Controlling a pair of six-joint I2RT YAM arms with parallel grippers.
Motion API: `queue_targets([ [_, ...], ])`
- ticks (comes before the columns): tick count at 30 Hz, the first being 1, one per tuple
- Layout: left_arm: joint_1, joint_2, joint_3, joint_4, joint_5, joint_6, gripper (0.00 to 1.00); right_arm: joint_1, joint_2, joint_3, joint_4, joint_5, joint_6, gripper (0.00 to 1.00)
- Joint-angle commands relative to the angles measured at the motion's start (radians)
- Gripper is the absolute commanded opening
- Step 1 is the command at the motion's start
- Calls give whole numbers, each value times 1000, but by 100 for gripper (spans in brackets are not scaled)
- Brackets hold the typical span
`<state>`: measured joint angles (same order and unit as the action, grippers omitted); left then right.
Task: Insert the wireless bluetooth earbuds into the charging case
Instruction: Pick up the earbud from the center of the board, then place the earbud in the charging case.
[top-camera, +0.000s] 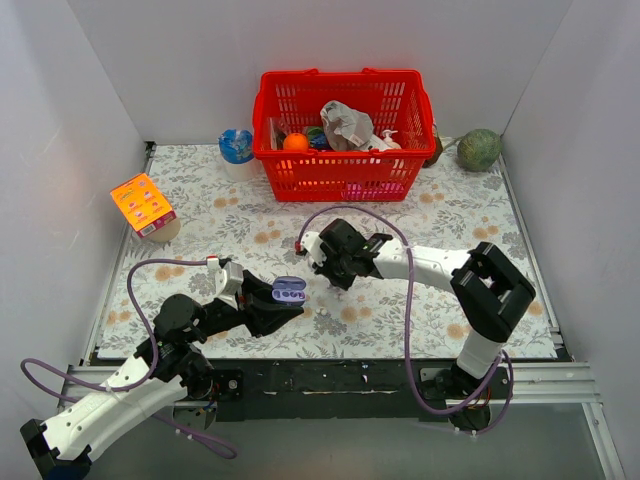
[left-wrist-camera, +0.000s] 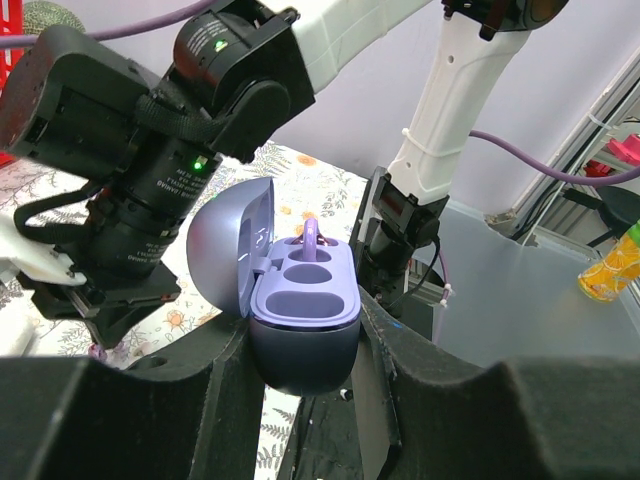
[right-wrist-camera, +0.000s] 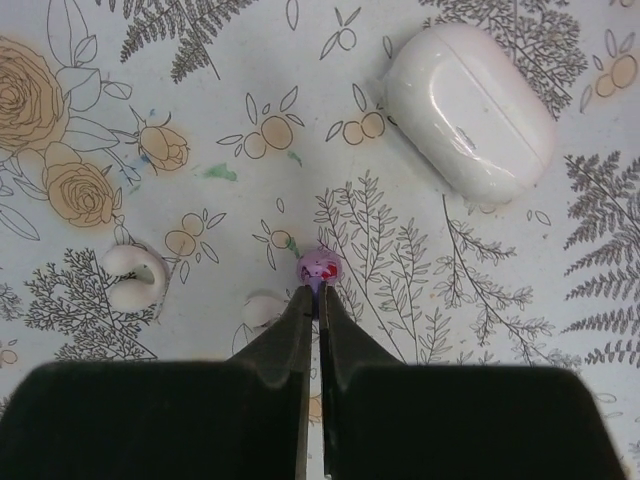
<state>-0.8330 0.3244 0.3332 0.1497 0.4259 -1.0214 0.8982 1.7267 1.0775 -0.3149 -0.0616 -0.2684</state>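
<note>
My left gripper (top-camera: 272, 303) is shut on an open charging case (top-camera: 289, 290) and holds it above the mat. In the left wrist view the case (left-wrist-camera: 300, 300) sits between my fingers (left-wrist-camera: 190, 380), lid up, with a lilac inner tray. One purple bud (left-wrist-camera: 312, 236) stands in the far socket and the two near sockets are empty. My right gripper (right-wrist-camera: 319, 296) is shut on a purple earbud (right-wrist-camera: 318, 267) just over the mat; in the top view it (top-camera: 335, 283) is right of the case. Two whitish buds (right-wrist-camera: 131, 276) (right-wrist-camera: 262, 309) lie on the mat.
A closed white pebble-shaped case (right-wrist-camera: 470, 108) lies on the mat beyond my right fingertips. A red basket (top-camera: 345, 175) with several items stands at the back. A blue-white cup (top-camera: 237, 148), an orange box (top-camera: 143, 205) and a green ball (top-camera: 479, 150) stand around the mat's edges.
</note>
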Motion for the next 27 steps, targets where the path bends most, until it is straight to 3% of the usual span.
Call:
queue_targets([
  [1, 0, 11, 20, 13, -13, 9, 0, -1, -131, 48, -24, 86, 124, 1],
  [6, 0, 68, 43, 73, -13, 38, 0, -1, -352, 81, -173, 69, 239, 1],
  [12, 0, 218, 72, 163, 54, 47, 0, 2, -630, 145, -346, -76, 250, 1],
  [16, 0, 301, 44, 314, 138, 21, 0, 4, -798, 196, -378, -222, 256, 1],
  [21, 2, 453, 38, 504, 263, -20, 0, 2, -843, 229, -394, -378, 307, 1],
  [27, 0, 610, 153, 495, 427, -12, 0, 4, -848, 216, -369, -432, 362, 1],
])
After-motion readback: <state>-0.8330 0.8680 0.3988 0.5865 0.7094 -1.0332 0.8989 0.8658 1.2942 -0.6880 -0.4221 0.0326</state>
